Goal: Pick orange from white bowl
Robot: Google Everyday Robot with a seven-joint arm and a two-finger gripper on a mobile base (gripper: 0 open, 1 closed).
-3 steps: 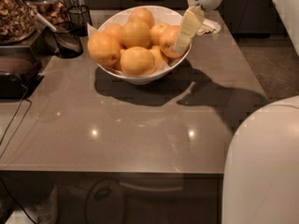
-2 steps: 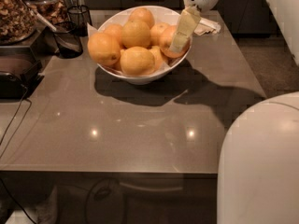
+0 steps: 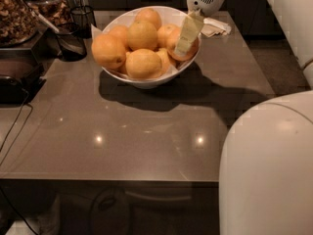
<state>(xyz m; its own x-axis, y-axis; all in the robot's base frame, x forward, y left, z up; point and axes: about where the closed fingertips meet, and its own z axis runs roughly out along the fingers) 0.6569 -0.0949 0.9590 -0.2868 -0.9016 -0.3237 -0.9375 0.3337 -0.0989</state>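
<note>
My gripper (image 3: 185,44) is down against the orange (image 3: 172,43) at white bowl (image 3: 146,81) right side; orange just behind it; can't tell my grip.

The orange (image 3: 194,49) is a deep reddish-orange, darker than the paler yellow-orange fruits (image 3: 108,51) piled beside it. The white bowl (image 3: 146,81) is glossy and plain, with no pattern. The gripper (image 3: 182,50), at the bowl's right side against the orange, is pale cream-yellow below a white housing. The table (image 3: 146,141) is a smooth grey-brown carrying bright spots of reflected light. The cups (image 3: 72,42) at the left are dark, nearly black. The robot body (image 3: 266,170) is plain white.
</note>
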